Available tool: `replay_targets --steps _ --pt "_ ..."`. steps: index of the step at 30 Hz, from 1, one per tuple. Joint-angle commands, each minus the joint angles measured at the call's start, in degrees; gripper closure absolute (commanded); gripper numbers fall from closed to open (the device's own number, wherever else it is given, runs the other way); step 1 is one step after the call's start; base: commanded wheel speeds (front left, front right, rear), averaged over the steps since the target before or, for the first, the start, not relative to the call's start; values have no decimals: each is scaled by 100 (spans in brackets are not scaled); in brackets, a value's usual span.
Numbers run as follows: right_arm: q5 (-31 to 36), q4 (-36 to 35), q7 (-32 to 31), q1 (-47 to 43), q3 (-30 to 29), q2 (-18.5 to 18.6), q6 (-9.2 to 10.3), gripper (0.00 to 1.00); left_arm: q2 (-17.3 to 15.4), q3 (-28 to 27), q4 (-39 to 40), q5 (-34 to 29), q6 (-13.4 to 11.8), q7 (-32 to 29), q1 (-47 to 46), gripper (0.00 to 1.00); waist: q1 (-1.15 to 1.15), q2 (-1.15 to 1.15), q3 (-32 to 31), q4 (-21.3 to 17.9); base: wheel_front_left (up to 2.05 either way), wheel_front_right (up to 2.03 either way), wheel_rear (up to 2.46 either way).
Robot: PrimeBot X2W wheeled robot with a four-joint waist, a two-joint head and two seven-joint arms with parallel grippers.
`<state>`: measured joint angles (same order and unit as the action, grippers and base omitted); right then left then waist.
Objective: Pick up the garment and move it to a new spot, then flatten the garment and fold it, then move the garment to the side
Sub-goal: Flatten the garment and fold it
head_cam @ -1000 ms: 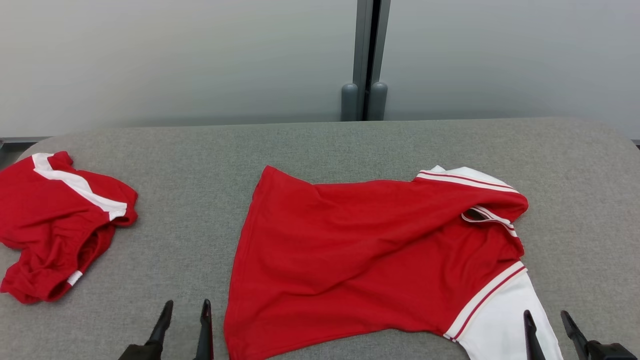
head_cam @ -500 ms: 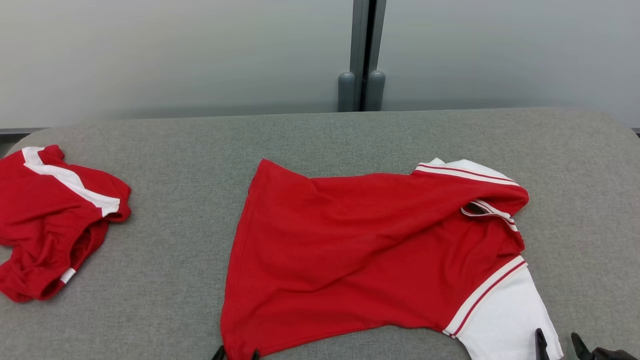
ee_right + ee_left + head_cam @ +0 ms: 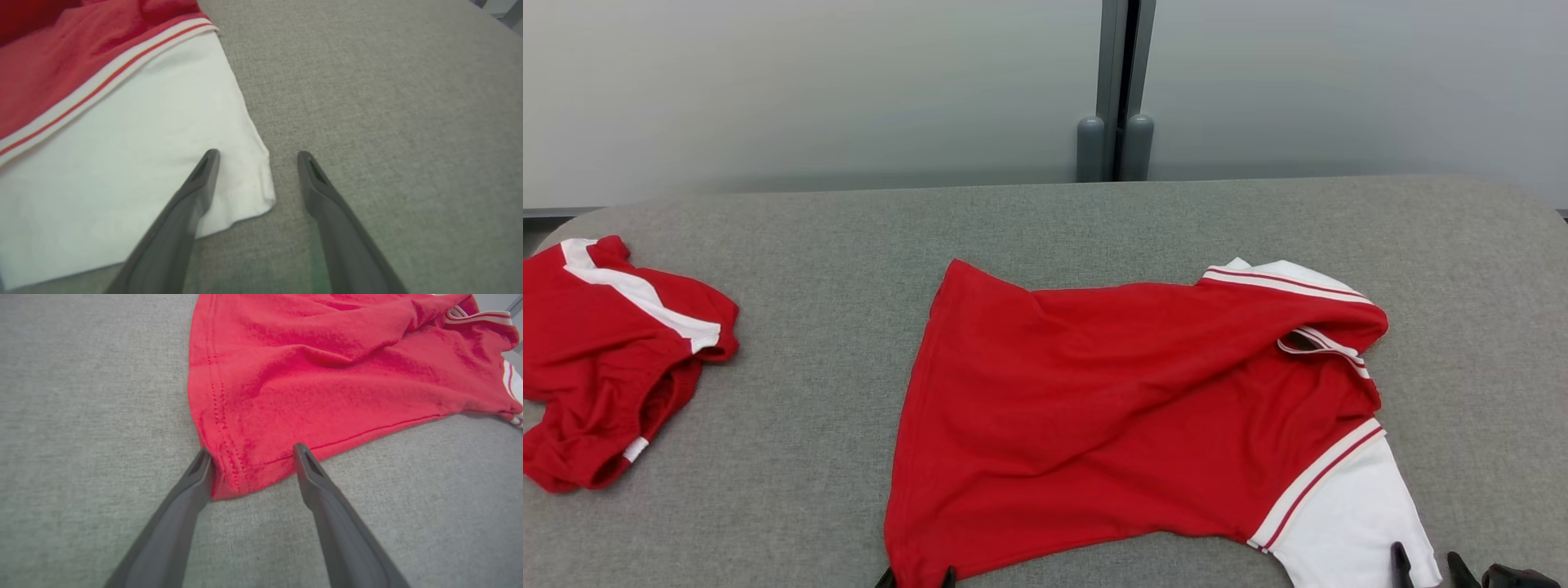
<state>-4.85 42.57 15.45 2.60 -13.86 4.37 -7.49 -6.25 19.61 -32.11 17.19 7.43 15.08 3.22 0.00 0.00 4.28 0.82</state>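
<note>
Left claw (image 3: 252, 450) moved astride garment (image 3: 1127, 408) corner, head-view cropped.

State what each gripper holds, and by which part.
Nothing is held. The left gripper is open, straddling the hem corner of the shirt; the right gripper is open, straddling the white sleeve edge.

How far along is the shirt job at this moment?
Just starting: the red shirt lies spread on the grey table, though rumpled. In hand: the open left gripper straddles its hem corner, and the open right gripper straddles the corner of the white sleeve; neither has closed. Left: flattening, folding, moving aside.
</note>
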Motion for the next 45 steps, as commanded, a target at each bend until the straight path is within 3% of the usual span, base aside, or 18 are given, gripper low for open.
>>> replay_targets --steps 1,3,4,5,6,8,9,13,22,28,35,40,45 --pt "-78 158 -56 43 94 -15 -1 0 -19 52 -25 51 6 13 -93 0 0 0 -14 1 0 0 0" --pt "-145 205 -56 48 260 -42 -9 0 -15 77 -36 89 7 13 -110 0 0 0 -29 4 0 0 0" --pt "-178 217 -56 37 369 -76 -10 11 -10 87 -37 118 7 13 -115 0 0 0 -35 6 0 0 0" --pt "-217 224 -57 17 458 -94 -11 60 -6 95 -42 148 7 13 -122 0 0 0 -39 10 0 0 0" --pt "-258 228 -63 -7 541 -103 -15 100 2 105 -58 188 7 13 -130 26 0 0 -43 12 0 0 0" --pt "-330 163 -70 -45 672 -115 -14 100 18 120 -78 263 7 13 -157 81 0 0 -49 7 0 0 0" --pt "-377 74 -69 -59 722 -101 -12 100 19 128 -70 303 7 13 -163 100 0 0 -51 0 0 0 0" --pt "-531 -255 -48 -104 866 -106 -8 100 8 157 -27 377 7 13 -168 100 0 0 -61 -16 0 0 0" --pt "-752 -1723 -28 -263 1071 -77 -1 100 -67 -111 527 514 7 13 -343 100 0 0 -52 -40 0 0 0" --pt "-906 -2433 -28 271 1215 6 -2 100 -212 -154 970 863 7 13 -947 100 0 0 129 -70 0 0 0" --pt "-1169 -2330 -28 1866 1393 318 -2 100 -642 121 1105 1208 7 -193 -2541 100 0 0 545 -145 0 0 0" --pt "-1434 -1740 -194 3613 1563 531 -2 100 -962 308 1019 1661 7 -538 -4138 100 0 0 1118 -186 0 0 0" --pt "-1683 -1047 -440 5519 1522 682 -2 100 -1056 357 649 2179 7 -752 -5944 100 0 0 1701 -207 0 0 0"
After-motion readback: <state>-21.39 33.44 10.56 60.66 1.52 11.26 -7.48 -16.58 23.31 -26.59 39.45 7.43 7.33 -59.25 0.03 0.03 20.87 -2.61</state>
